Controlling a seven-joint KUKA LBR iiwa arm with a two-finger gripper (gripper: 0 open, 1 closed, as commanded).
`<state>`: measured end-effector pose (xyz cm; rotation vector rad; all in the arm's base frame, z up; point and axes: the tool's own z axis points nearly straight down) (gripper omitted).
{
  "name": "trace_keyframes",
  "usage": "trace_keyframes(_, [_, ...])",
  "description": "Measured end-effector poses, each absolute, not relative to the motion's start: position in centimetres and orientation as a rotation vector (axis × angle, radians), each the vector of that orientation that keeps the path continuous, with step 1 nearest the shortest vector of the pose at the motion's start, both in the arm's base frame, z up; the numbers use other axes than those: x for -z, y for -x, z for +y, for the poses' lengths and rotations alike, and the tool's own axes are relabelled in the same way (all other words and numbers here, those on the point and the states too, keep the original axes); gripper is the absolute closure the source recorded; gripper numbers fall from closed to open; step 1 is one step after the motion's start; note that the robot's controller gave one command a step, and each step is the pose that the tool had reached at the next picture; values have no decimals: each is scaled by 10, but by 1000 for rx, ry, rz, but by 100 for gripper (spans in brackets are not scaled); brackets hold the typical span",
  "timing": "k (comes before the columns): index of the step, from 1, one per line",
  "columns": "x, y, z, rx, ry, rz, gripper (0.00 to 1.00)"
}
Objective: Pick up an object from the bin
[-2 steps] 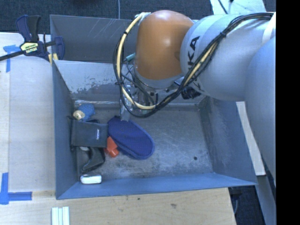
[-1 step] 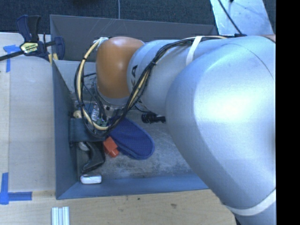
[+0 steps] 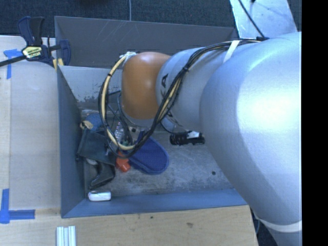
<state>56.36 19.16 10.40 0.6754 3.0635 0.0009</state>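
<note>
Low at left of bin (image 3: pixel 154 203), gripper (image 3: pixel 121 137) beside blue oval pad (image 3: pixel 152 159), red piece (image 3: pixel 122 165); opening cannot tell.

No legible text, number, brand anywhere; dark marking on arm (image 3: pixel 165 81) beside orange cover (image 3: pixel 139 86) unreadable.

Light fell bright from above, laying a broad pale sheen over the arm (image 3: pixel 256 117) and a soft highlight on the crown of its orange cover (image 3: pixel 141 78). The back wall of the bin (image 3: pixel 154 35) took the light flatly, with faint streaked reflections. Under the arm the floor lay in shade, the dark things (image 3: pixel 95 147) at the left were sunk in shadow, and a small white piece (image 3: pixel 99 195) glared.
</note>
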Motion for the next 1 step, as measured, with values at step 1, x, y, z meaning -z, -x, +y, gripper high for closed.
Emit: trace_keyframes(1, [-76,-527,153,-20,-907,2991,100])
